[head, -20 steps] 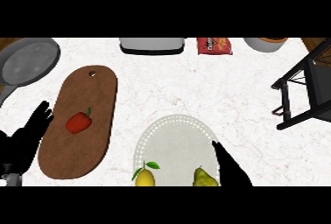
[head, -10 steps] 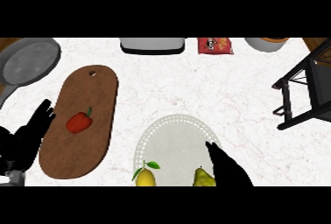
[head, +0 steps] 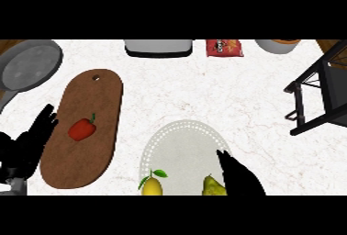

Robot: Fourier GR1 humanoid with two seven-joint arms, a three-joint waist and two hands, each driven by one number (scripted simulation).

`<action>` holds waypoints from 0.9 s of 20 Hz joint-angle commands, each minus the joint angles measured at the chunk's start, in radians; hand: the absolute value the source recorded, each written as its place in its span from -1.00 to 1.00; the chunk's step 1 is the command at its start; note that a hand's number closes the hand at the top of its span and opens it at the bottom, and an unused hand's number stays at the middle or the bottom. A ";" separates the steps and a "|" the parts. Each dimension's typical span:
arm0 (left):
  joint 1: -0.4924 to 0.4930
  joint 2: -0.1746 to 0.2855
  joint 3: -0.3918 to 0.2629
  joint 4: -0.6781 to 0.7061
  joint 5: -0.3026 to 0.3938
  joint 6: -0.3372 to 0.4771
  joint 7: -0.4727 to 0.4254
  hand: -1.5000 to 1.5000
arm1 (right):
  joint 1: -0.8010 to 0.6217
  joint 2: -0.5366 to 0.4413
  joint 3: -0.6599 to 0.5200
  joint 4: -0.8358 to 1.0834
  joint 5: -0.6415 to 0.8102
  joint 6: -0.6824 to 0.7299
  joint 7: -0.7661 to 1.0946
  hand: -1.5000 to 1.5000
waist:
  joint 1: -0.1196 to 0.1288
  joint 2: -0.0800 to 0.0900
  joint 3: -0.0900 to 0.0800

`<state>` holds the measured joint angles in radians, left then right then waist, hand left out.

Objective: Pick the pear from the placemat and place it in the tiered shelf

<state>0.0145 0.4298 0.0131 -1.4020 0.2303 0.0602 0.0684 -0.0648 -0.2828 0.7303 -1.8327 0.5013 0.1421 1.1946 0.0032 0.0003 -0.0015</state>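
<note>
we see the green-yellow pear [head: 214,186] at the near edge of the pale placemat [head: 183,144], a lemon [head: 152,187] near it. the right hand [head: 240,178] sits just beside the pear, fingers straight, holding nothing; the left hand [head: 27,148] rests open.

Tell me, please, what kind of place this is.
Probably a kitchen counter: a grey pan, a wooden cutting board with a red pepper on it, and a pear and a lemon on a round placemat.
</note>
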 commanded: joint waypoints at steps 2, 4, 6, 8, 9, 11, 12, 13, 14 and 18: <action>-0.001 0.010 0.020 -0.030 -0.002 -0.004 0.023 0.00 | -0.017 0.059 -0.002 0.080 0.036 0.049 0.156 -1.00 | 0.003 -0.001 0.001; 0.039 0.004 0.022 -0.033 -0.009 -0.018 -0.006 0.00 | 0.018 0.023 -0.011 0.013 0.043 0.075 0.156 -1.00 | -0.001 -0.002 0.001; -0.014 -0.027 0.016 0.009 -0.021 -0.003 0.001 0.00 | 0.004 0.071 -0.010 0.085 0.069 0.060 0.119 -1.00 | -0.003 -0.001 0.001; 0.029 -0.002 0.042 0.033 -0.012 -0.056 -0.054 0.00 | 0.028 0.025 -0.050 0.051 0.052 0.091 0.089 -1.00 | -0.003 -0.001 0.001; 0.028 -0.026 0.021 -0.051 -0.031 -0.001 0.027 0.00 | 0.048 0.029 -0.048 0.043 0.076 0.070 0.073 -1.00 | -0.002 -0.002 0.001; 0.046 -0.039 0.017 -0.060 -0.051 -0.001 0.009 0.00 | 0.034 0.050 -0.086 0.139 0.077 0.051 -0.006 -1.00 | 0.000 -0.001 0.002; 0.030 -0.010 0.040 -0.071 -0.021 -0.036 0.040 0.00 | 0.045 0.070 -0.045 0.169 0.112 0.043 -0.006 -1.00 | 0.000 -0.001 0.002; 0.028 -0.006 0.072 -0.024 -0.003 -0.072 0.010 0.00 | 0.070 0.030 -0.087 0.128 0.090 0.062 -0.045 -1.00 | -0.003 -0.001 0.001; -0.049 -0.021 0.058 0.074 -0.039 -0.062 -0.015 0.00 | 0.014 0.115 -0.067 0.200 0.114 0.055 -0.012 -1.00 | -0.005 0.001 0.001; 0.028 -0.029 0.067 -0.046 -0.039 -0.056 0.035 0.00 | 0.070 0.160 -0.042 0.228 0.158 0.032 -0.023 -1.00 | 0.000 -0.001 0.002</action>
<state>0.0217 0.4087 0.0723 -1.4127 0.2027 0.0084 0.0826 0.0028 -0.1861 0.6782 -1.6494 0.6279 0.1693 1.0814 0.0008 -0.0006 -0.0004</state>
